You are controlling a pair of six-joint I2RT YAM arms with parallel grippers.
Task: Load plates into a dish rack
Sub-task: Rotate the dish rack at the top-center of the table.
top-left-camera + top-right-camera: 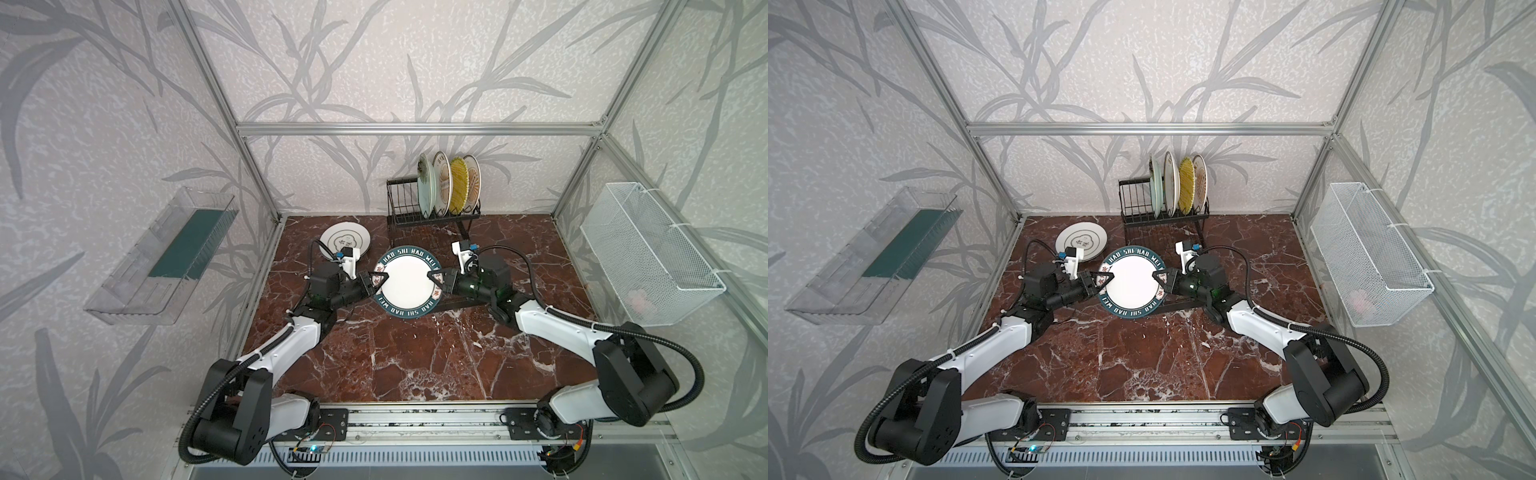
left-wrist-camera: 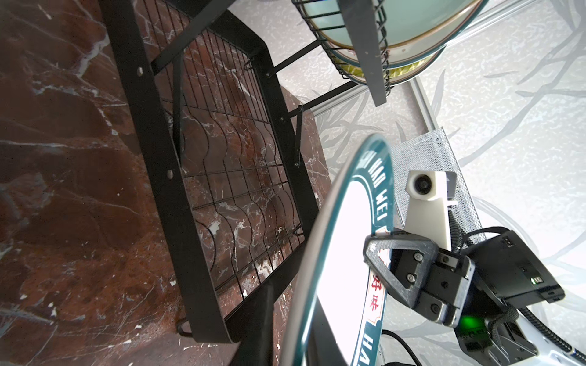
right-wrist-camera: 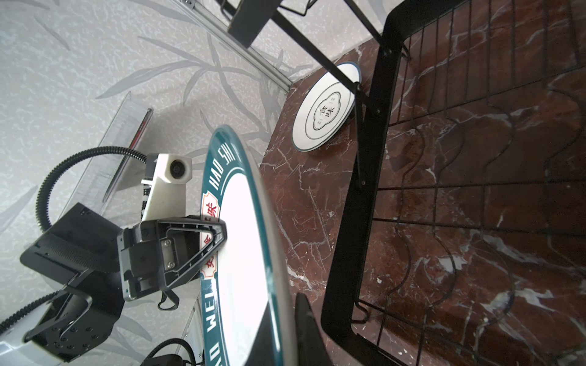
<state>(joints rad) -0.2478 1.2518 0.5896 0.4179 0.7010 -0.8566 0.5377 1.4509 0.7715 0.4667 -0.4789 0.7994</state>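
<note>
Top views stare down at the whole table (image 1: 415, 357); wrist views sit close, facing each other across the plate (image 2: 342, 253).

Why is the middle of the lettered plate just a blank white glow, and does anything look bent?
Glare: in both top views the lettered plate has a washed-out white centre, rim lettering readable; the left wrist view blows it out too; in the right wrist view the dish rack frame looks slightly bowed, probably by the wide lens.

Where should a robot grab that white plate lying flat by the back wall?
By the rim of the emblem plate, from its front edge: it lies flat, face up, and probably only the upturned rim lets a finger slip underneath.
</note>
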